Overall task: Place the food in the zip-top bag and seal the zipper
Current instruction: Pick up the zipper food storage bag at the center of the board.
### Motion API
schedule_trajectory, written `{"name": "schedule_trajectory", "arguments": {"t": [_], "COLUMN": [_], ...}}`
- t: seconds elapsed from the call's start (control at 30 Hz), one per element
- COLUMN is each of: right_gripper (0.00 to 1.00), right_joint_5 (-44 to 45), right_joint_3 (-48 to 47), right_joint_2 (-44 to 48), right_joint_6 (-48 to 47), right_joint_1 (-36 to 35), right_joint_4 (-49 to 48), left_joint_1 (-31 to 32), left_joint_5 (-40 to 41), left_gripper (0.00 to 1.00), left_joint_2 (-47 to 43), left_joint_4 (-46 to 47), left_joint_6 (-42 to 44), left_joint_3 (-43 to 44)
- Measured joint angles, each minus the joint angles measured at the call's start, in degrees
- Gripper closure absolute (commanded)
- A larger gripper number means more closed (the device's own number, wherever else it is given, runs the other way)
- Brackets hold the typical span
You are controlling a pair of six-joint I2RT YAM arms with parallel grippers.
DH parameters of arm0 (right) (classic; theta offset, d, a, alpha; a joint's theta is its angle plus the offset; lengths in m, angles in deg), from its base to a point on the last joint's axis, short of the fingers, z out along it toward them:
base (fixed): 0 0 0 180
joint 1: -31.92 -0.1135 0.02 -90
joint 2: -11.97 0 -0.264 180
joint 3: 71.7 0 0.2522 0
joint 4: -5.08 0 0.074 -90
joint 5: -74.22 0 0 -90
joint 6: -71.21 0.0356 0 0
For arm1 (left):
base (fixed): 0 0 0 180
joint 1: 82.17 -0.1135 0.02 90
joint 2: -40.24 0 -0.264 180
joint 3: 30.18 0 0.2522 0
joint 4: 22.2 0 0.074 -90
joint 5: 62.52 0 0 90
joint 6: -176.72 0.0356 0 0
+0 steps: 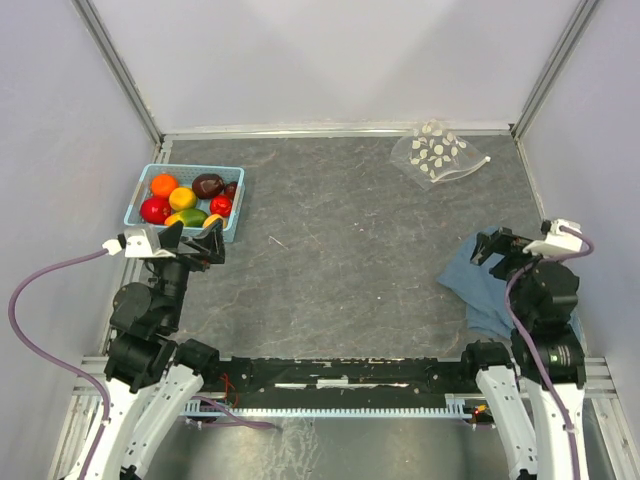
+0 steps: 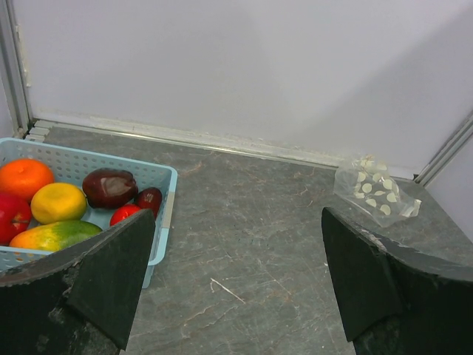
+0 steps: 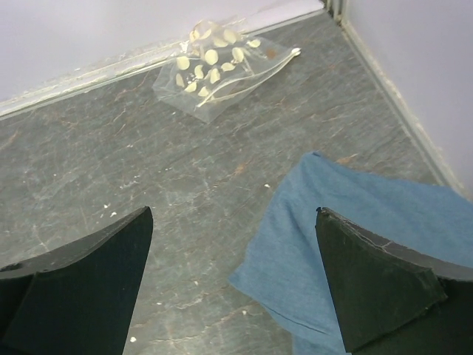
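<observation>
Glossy toy food [image 1: 183, 198] fills the blue basket [image 1: 196, 168] at ten o'clock. The clear spotted bag [image 1: 437, 156] lies at one o'clock. Left gripper [image 2: 236, 218] and right gripper [image 3: 233, 214] both stand spread wide, holding nothing.

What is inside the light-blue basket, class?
An orange toy fruit, a yellow one, a dark purple one, red pieces and a green-yellow one. The left claw covers the basket at its near edge, hiding anything there.

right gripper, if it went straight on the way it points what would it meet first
Probably the bare table, close beside the blue cloth; the zip-top bag lies farther on. Depth is unclear.
</observation>
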Motion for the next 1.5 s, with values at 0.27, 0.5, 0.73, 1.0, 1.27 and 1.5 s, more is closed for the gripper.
{"name": "schedule_trajectory", "arguments": {"t": [0.27,0.5,0.73,1.0,1.27,1.5], "right_gripper": [0.01,0.0,0.06,0.19,0.41,0.45], "right_joint_5": [-3.1,-4.0,-5.0,-4.9,-4.9,-5.4], "right_joint_3": [2.3,2.9,1.3,-8.2,-20.9,-30.8], "right_joint_2": [-15.3,-33.9,-52.3,-71.8,-88.7,-96.7], "right_joint_6": [7.9,12.7,18.6,25.1,28.0,28.8], "right_joint_1": [0.0,0.4,3.0,6.0,7.8,8.4], "right_joint_4": [-10.6,-23.5,-36.3,-46.3,-50.5,-50.4], "left_joint_1": [0.0,0.0,0.0,0.0,0.0,0.0], "left_joint_5": [0.0,0.0,0.0,-0.2,-1.0,-1.2], "left_gripper": [0.0,0.0,0.0,0.01,0.0,0.01], "left_joint_2": [0.0,0.0,0.0,1.2,1.7,2.7], "left_joint_4": [0.0,0.0,0.0,0.0,0.0,0.0], "left_joint_6": [0.0,0.0,0.4,0.6,1.0,1.4], "left_joint_3": [0.0,0.0,0.0,0.0,0.0,0.0]}}
